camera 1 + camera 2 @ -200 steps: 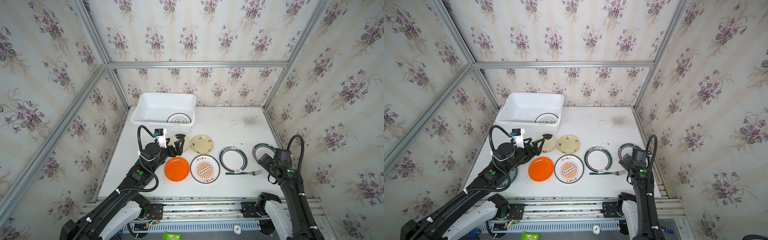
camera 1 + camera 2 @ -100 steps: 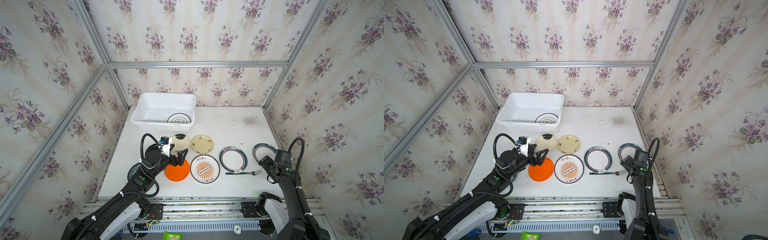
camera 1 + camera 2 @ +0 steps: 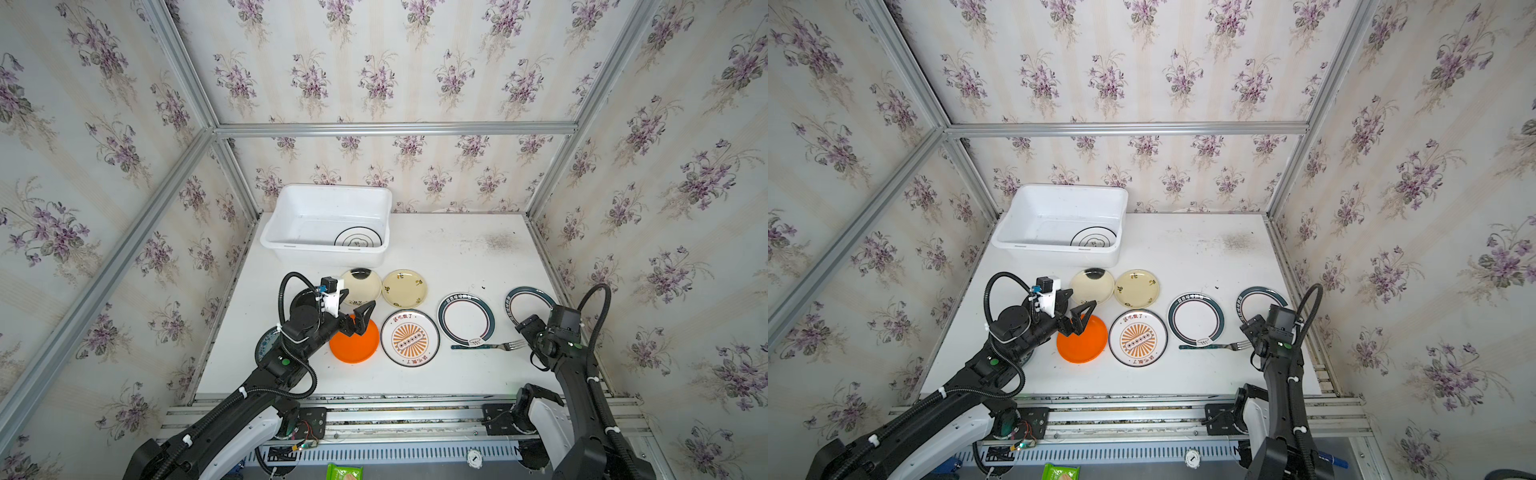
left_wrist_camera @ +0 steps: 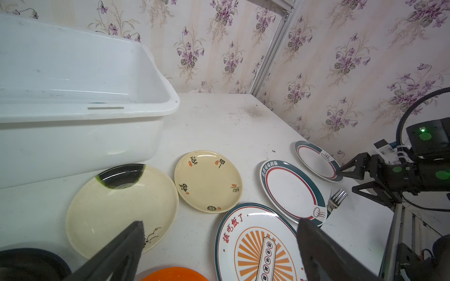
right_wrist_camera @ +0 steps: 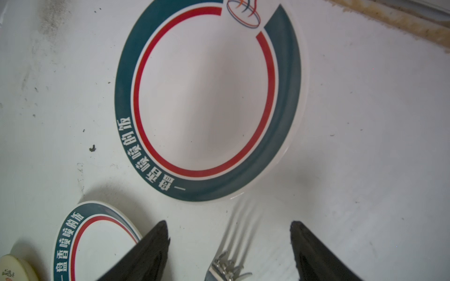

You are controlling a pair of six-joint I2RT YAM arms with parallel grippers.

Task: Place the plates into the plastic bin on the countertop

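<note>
Left gripper [image 3: 360,321] jaws wide open, hovers over orange plate [image 3: 353,348] edge, holds nothing. Right gripper [image 5: 229,225] jaws apart either side of fork [image 5: 225,266] tines, no grip. One ringed plate [image 3: 358,240] lies in plastic bin [image 3: 324,250]; the rest, e.g. sunburst plate [image 3: 410,338], lie flat on countertop [image 3: 457,249]

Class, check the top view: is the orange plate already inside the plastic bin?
No, the orange plate lies on the countertop, well outside the plastic bin.
</note>
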